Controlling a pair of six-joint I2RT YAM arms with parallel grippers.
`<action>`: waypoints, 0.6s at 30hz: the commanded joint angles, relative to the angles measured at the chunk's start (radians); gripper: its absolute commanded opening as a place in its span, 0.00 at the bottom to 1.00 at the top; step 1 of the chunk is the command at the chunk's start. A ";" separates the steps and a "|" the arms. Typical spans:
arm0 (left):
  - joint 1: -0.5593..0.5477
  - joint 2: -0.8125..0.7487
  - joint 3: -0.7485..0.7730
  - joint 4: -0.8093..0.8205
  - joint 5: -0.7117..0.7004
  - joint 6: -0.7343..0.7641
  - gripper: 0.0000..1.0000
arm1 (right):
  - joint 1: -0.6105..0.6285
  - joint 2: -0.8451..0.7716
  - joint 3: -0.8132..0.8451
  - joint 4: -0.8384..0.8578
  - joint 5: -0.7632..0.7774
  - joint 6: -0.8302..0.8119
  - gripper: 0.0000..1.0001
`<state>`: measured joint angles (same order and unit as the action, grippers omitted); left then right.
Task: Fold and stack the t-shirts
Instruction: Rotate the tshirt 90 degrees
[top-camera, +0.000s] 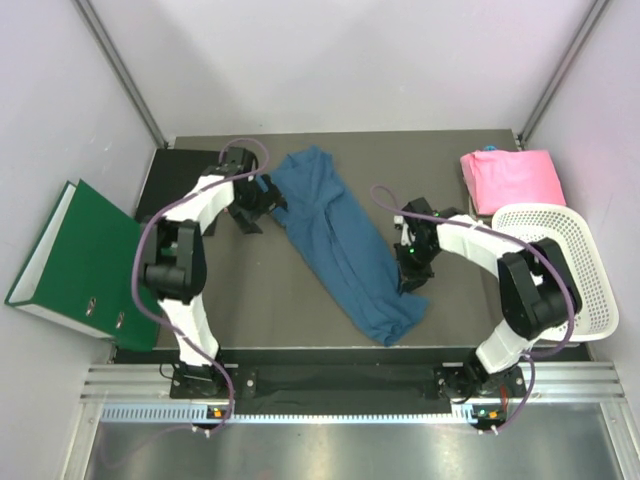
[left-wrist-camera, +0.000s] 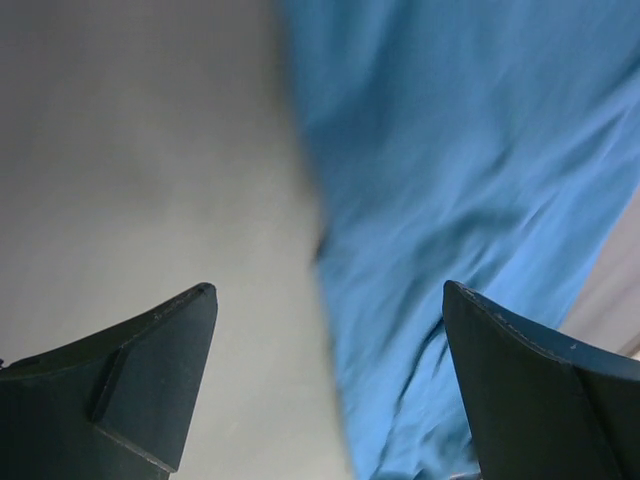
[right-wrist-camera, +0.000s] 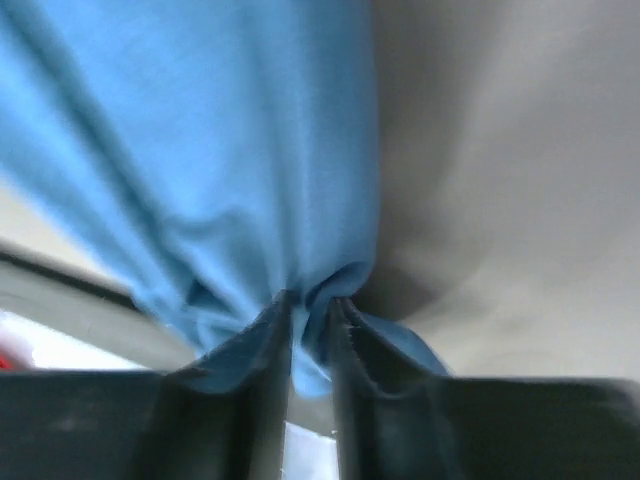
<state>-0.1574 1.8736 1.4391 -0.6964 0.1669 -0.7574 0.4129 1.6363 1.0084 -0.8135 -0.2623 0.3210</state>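
One blue shirt (top-camera: 335, 240), bunched strip, long axis upper left to lower right across frame centre; right gripper (right-wrist-camera: 312, 305) pinched on its lower right edge, left gripper (left-wrist-camera: 330, 290) spread wide over its upper left edge, holding nothing; pink shirt (top-camera: 512, 178) folded, upper right.

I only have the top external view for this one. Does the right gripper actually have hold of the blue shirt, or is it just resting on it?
Observer: It has hold. The right wrist view shows the right gripper shut on a bunched fold of the teal-blue shirt.
Operator: And the left one?
Observer: The left gripper is wide open and holds nothing. One finger is over bare table, the other over cloth.
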 joint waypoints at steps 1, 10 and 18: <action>-0.028 0.163 0.173 0.018 -0.015 0.013 0.99 | 0.101 -0.076 0.012 -0.044 -0.100 0.061 0.33; -0.044 0.374 0.409 -0.046 -0.070 0.024 0.92 | 0.084 -0.132 0.176 -0.107 0.038 0.046 0.81; -0.042 0.505 0.579 -0.075 -0.050 0.046 0.00 | -0.006 -0.107 0.277 -0.107 0.063 0.021 0.80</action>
<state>-0.2005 2.3211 1.9335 -0.7586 0.1257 -0.7284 0.4492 1.5448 1.2156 -0.9058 -0.2295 0.3622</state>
